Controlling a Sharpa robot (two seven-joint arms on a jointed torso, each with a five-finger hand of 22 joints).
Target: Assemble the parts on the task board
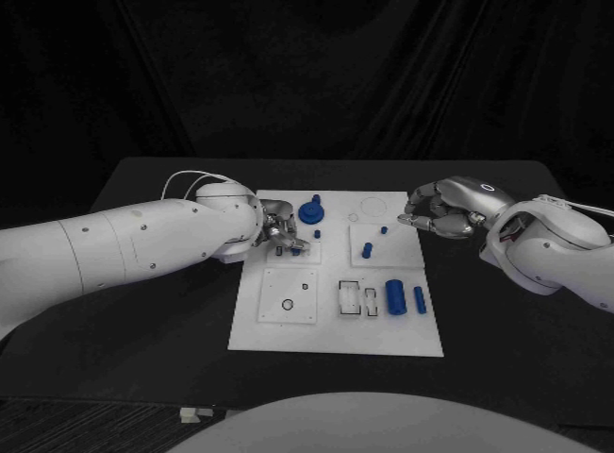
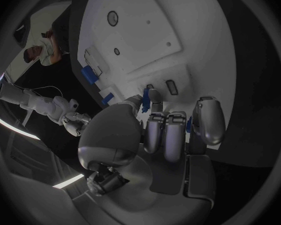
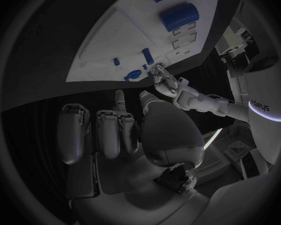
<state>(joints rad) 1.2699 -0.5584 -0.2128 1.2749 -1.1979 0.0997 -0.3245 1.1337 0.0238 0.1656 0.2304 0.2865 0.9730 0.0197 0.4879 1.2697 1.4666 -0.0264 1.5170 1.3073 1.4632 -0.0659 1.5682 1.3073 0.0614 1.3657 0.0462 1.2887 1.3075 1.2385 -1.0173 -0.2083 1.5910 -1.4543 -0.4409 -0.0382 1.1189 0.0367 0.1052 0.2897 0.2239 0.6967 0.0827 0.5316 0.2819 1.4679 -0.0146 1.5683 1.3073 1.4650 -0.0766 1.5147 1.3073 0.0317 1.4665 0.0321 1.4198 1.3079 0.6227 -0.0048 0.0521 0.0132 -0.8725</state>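
Task board (image 1: 337, 326) bears blue parts (image 1: 395, 295) — left hand (image 1: 282, 236) pinches one.

One white task board (image 1: 337, 330) lies on one black table (image 1: 143, 321). Two silver hands reach over it: the left hand (image 1: 282, 234) and the right hand (image 1: 442, 208). Seven blue parts are countable: the pinched one, a knobbed piece (image 1: 313, 210) just beyond the left fingers, a small peg (image 1: 318, 232) beside them, a stud (image 1: 384, 228), a short bar (image 1: 367, 250), a thick cylinder (image 1: 395, 296), and a slim cylinder (image 1: 420, 299).
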